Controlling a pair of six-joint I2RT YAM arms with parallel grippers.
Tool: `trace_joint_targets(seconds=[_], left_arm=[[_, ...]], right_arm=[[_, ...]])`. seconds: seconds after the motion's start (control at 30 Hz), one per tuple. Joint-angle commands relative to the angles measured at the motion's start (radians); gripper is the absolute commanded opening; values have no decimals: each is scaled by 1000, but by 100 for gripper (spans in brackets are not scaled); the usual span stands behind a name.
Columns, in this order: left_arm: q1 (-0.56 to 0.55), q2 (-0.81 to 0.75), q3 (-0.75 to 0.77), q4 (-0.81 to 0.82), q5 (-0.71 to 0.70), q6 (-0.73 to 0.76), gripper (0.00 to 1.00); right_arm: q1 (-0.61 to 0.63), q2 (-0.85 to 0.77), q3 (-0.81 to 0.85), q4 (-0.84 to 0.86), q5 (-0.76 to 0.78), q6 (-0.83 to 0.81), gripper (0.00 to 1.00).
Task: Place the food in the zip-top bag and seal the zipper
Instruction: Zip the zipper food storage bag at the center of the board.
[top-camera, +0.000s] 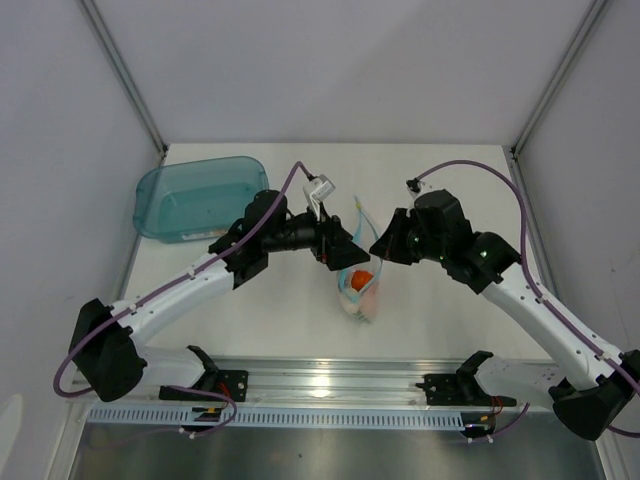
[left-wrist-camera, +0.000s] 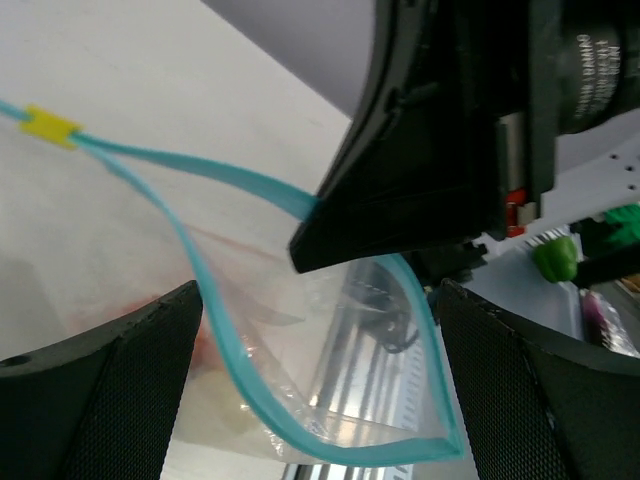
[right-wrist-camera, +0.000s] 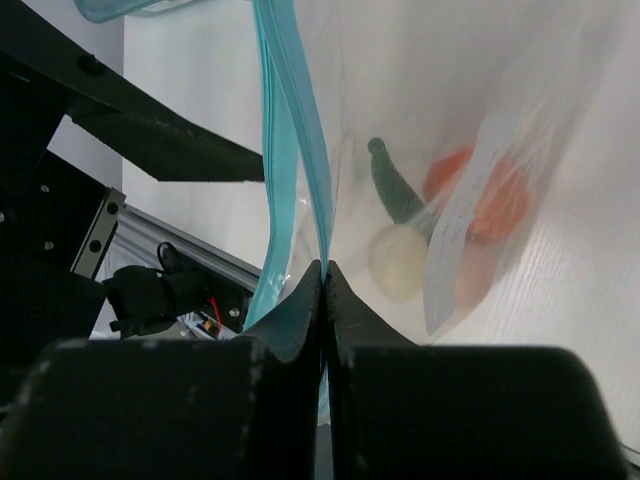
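Right wrist: zipper upright, top-to-bottom

open zipper between fingers

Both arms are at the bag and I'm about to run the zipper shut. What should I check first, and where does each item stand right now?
1. Food inside the zip-top bag: ok. The orange fruit, green vegetable and egg all lie away from the strip.
2. Right hand clamped on the zipper: ok.
3. Left hand gripping the bag: not ok. Its fingers are apart, with the mouth edge loose between them.
4. Zipper closed: not ok. The mouth gapes in the left wrist view.
5. Yellow slider located: ok. It sits where the two strips meet.
6. Bag resting on the table: cannot tell.
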Motion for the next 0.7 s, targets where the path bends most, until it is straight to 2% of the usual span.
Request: trace_joint_targets(seconds=[0.0,0.2,0.67], left_arm=[[1,4,-14,158,153,-52,100],[-1,-11,-25,136,204,-71,99],[-19,-83,-40,-43,50,-22,100]], right_arm=[[18,2,5,88,-8,51,0],[35,37,17,149,-18,100,8],[52,39,0,169,-11,117,9]])
